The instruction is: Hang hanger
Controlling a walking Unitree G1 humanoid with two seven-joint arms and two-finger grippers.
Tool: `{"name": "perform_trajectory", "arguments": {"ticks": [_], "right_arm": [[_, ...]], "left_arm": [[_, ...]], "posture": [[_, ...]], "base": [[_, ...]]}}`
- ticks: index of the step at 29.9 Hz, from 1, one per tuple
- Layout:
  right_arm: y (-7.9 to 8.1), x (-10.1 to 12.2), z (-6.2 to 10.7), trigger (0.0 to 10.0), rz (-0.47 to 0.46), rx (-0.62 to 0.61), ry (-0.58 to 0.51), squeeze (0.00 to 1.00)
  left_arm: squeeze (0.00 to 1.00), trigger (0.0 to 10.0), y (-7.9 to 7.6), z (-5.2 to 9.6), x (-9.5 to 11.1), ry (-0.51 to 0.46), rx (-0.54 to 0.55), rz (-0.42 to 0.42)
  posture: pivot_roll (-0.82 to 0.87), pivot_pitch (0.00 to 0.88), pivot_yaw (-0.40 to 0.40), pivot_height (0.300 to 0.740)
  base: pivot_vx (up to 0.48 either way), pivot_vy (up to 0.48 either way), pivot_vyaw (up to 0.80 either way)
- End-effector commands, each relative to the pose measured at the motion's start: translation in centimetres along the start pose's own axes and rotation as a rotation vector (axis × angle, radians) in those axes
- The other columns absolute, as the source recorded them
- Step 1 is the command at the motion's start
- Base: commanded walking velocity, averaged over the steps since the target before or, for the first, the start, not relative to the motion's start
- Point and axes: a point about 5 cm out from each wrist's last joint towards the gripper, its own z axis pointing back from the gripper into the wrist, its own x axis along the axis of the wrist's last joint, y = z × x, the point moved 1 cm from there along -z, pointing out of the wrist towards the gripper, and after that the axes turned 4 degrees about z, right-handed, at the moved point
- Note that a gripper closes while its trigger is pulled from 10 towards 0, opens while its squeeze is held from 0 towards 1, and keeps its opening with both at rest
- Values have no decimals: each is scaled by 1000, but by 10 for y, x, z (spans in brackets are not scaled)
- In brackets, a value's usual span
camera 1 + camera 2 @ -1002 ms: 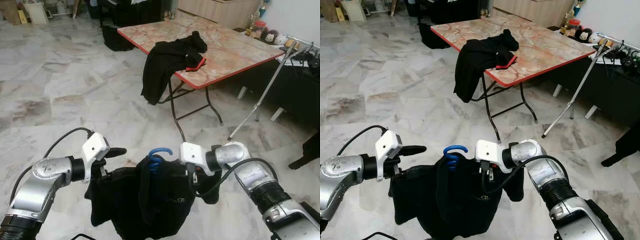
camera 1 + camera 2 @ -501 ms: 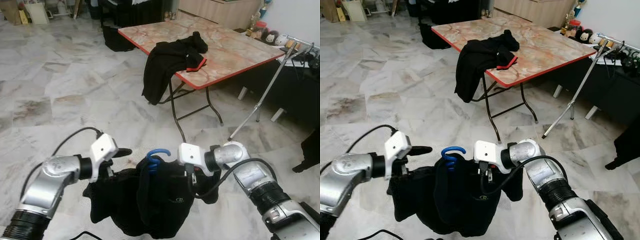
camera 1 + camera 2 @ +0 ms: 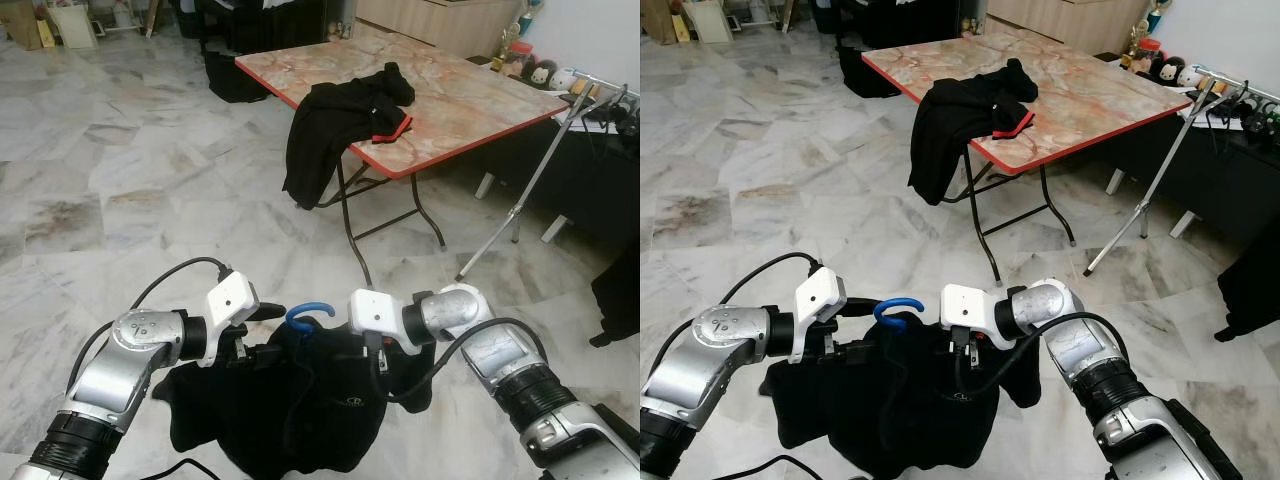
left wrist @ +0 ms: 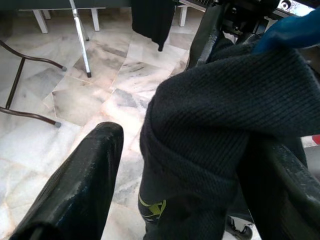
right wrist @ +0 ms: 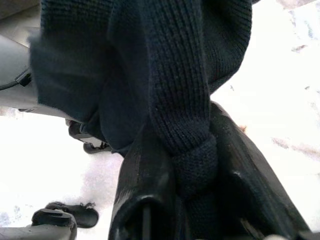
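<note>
My right gripper [image 5: 192,170] is clamped on the black sweater [image 3: 300,420]; my left gripper [image 4: 200,165] is spread around its knit. Blue hanger [image 3: 305,315] hooks up between my 2 grippers. Marble floor [image 3: 120,190] below, table [image 3: 450,100] beyond.

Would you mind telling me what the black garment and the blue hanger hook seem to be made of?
Black garment: knitted fabric, matte; ribbed yarn rows show in both wrist views. Blue hanger hook: probably plastic, or plastic-coated; smooth, evenly coloured, faintly glossy.
</note>
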Motion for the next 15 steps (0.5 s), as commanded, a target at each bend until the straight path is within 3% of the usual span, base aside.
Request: {"name": "perform_trajectory", "arguments": {"ticks": [1,2,3,4,5,15], "right_arm": [[-2,13,0,10000,42,-1,-41,0],[-2,13,0,10000,43,1,-42,0],[-2,13,0,10000,43,1,-41,0],[-2,13,0,10000,44,1,-41,0],[-2,14,0,10000,45,1,-41,0],[-1,18,-2,10000,52,9,-49,0]], "left_arm": [[0,9569,1,-6,6,-4,-18,-30],[0,9569,1,-6,6,-3,-16,-31],[0,4745,2,-7,6,-3,-6,-29],[0,902,2,-7,6,-4,-4,-29],[0,0,2,-7,6,-5,-3,-28],[0,0,0,-10,6,-12,-17,-26]], "posture": [[38,0,-71,740],[38,0,-71,740],[38,0,-71,740],[38,0,-71,740],[36,0,-71,740],[37,0,-72,740]], "base": [[0,0,0],[0,0,0],[0,0,0],[0,0,0],[0,0,0],[0,0,0]]}}
